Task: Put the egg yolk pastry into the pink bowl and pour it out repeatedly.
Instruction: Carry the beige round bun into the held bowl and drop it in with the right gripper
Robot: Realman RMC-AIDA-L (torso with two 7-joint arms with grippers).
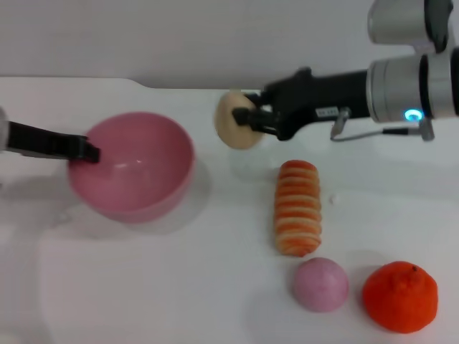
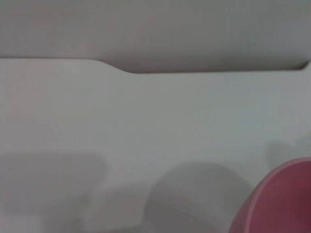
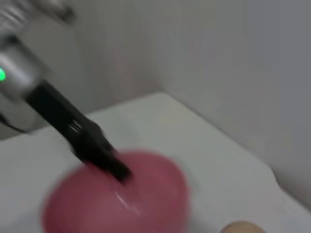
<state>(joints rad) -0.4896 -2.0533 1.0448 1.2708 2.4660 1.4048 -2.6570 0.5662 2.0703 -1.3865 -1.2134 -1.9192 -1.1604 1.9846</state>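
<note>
Pastry transfer: right gripper [image 1: 252,118] clenches the egg yolk pastry [image 1: 237,120]; release it only over the pink bowl [image 1: 136,168], whose rim the left gripper [image 1: 90,150] pinches.

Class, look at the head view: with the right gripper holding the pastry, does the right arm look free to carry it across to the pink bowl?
Probably yes. The right gripper holds the egg yolk pastry beside the pink bowl, with only bare table between. The left gripper grips the bowl's far rim, away from that path.
</note>
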